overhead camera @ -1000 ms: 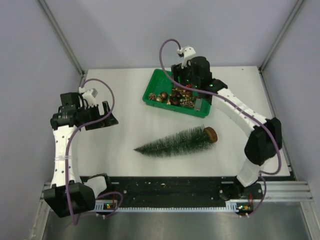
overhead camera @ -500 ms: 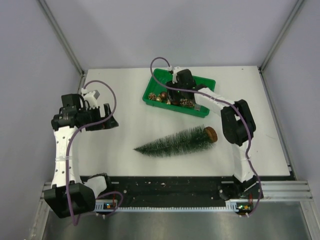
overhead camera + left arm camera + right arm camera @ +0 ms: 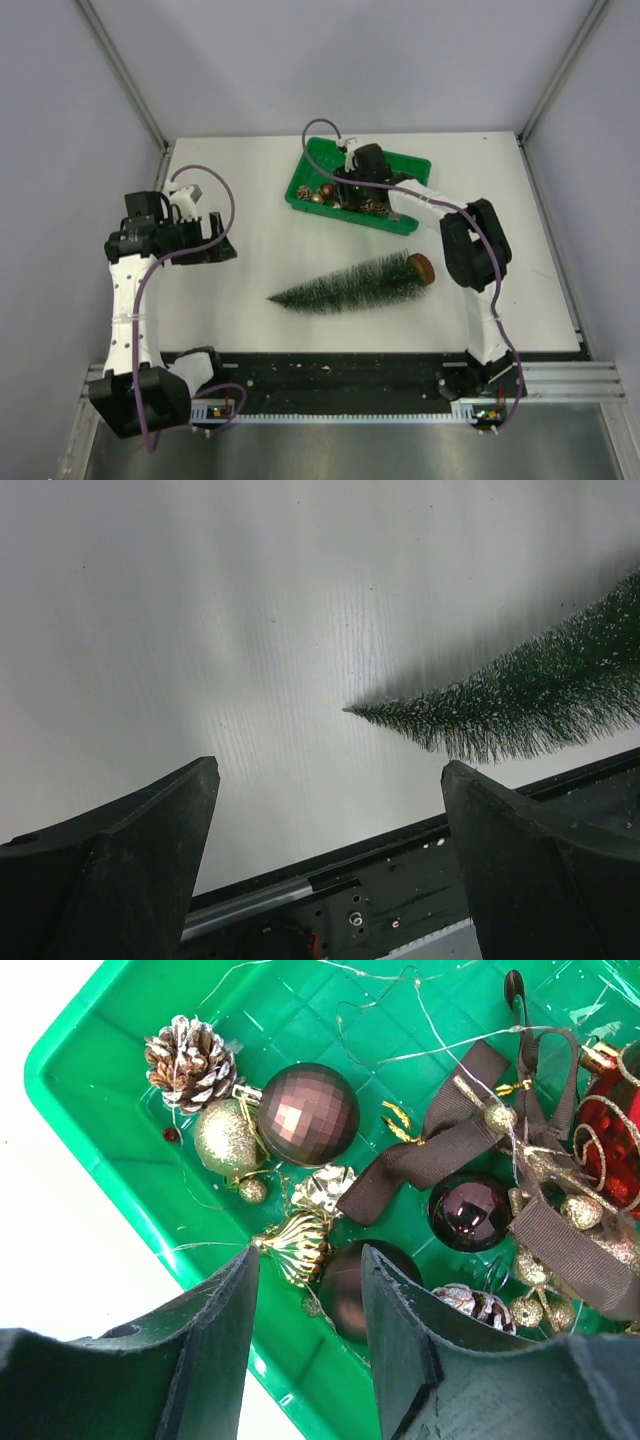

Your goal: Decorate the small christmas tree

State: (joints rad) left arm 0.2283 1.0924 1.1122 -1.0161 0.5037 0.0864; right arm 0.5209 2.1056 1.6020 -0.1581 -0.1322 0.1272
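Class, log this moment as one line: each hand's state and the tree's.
left hand: open, above table | right hand: closing, over gold ribbed ornament in green tray | small christmas tree: lying sideways, undecorated

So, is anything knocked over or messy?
Yes: the small christmas tree lies on its side on the table, not standing on its wooden base. The ornaments sit inside the green tray; I see none spilled.

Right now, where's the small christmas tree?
Top view: the small christmas tree lies on its side mid-table, just nearer than the green tray, tip pointing left.
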